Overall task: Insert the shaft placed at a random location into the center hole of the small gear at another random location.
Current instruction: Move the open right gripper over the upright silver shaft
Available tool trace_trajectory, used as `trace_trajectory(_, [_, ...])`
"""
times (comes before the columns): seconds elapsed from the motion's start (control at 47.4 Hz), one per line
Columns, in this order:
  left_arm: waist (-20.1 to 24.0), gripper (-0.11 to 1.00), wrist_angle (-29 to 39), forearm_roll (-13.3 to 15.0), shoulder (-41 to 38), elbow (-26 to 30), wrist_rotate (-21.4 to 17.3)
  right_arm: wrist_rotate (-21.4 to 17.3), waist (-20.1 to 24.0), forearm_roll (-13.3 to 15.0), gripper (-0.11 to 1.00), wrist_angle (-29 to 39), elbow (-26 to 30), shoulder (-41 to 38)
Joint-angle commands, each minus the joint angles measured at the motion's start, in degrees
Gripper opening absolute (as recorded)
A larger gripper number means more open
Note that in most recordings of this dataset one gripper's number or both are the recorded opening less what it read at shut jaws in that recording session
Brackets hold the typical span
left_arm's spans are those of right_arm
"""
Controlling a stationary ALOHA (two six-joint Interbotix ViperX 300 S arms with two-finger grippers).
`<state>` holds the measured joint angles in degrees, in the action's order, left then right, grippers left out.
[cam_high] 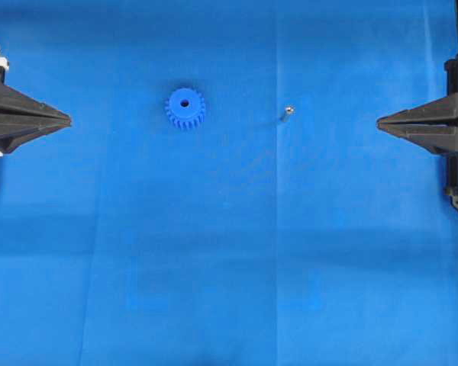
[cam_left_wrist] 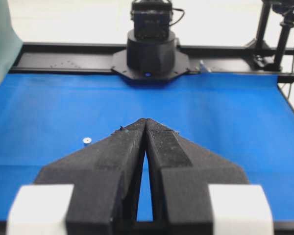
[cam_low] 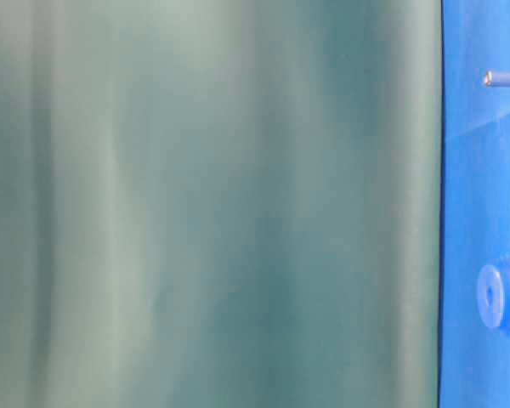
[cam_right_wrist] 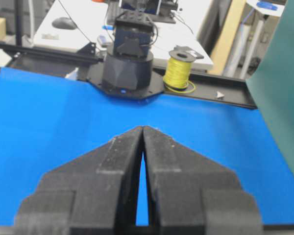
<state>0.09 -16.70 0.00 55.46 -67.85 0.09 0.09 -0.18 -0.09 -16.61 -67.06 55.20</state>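
From overhead, the gear (cam_high: pixel 185 109) lies flat on the blue cloth (cam_high: pixel 229 252), left of middle, its center hole (cam_high: pixel 185 102) facing up. The shaft (cam_high: pixel 286 113) lies apart to its right, nothing between them. The left gripper (cam_high: pixel 67 120) sits at the left edge, tips pressed together; the right gripper (cam_high: pixel 379 122) at the right edge, likewise closed. Both stand well clear of the parts.

At table level, a green curtain (cam_low: pixel 212 204) fills most of the view; the shaft (cam_low: pixel 503 78) and gear (cam_low: pixel 501 296) show on the narrow cloth strip (cam_low: pixel 476 187) beyond its edge.

The left wrist view shows closed jaws and the shaft (cam_left_wrist: pixel 86 141) ahead-left on open cloth.

The right wrist view shows closed jaws over bare cloth, a yellow wire spool (cam_right_wrist: pixel 179 68) beyond its far edge.
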Motion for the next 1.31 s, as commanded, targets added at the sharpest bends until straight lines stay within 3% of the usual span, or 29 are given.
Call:
trace_trajectory(0.0, [-0.4,0.00,-0.1,0.2,-0.3,0.8,0.9,0.7,0.0,0.4,0.00,-0.3,0.9,-0.4])
trace_trajectory(0.127, [-0.4,0.00,0.0,0.2,-0.3,0.8,1.5,0.7,-0.4,0.4,-0.06,1.1,1.2,-1.6])
trace_trajectory(0.38, [-0.4,0.00,0.0,0.0,-0.3,0.5,1.5,0.5,-4.0,0.1,-0.06,-1.1,0.7,-5.4])
trace_trajectory(0.654, [-0.4,0.00,0.0,0.0,-0.3,0.3,1.6,0.3,-8.5,-0.6,-0.03,-8.0,0.4,-17.6])
trace_trajectory(0.802, [-0.4,0.00,0.1,0.0,-0.2,0.1,1.6,0.3,-9.9,-2.0,0.17,-11.2,1.0,-25.3])
trace_trajectory(1.034, [-0.4,0.00,0.0,0.0,-0.2,-0.2,1.6,0.4,-13.4,-4.7,0.80,-16.3,1.5,-38.2])
trace_trajectory(1.287, [-0.4,0.00,0.0,0.0,0.3,-0.5,1.6,0.3,-14.2,-6.2,0.72,-25.0,2.8,-49.8])
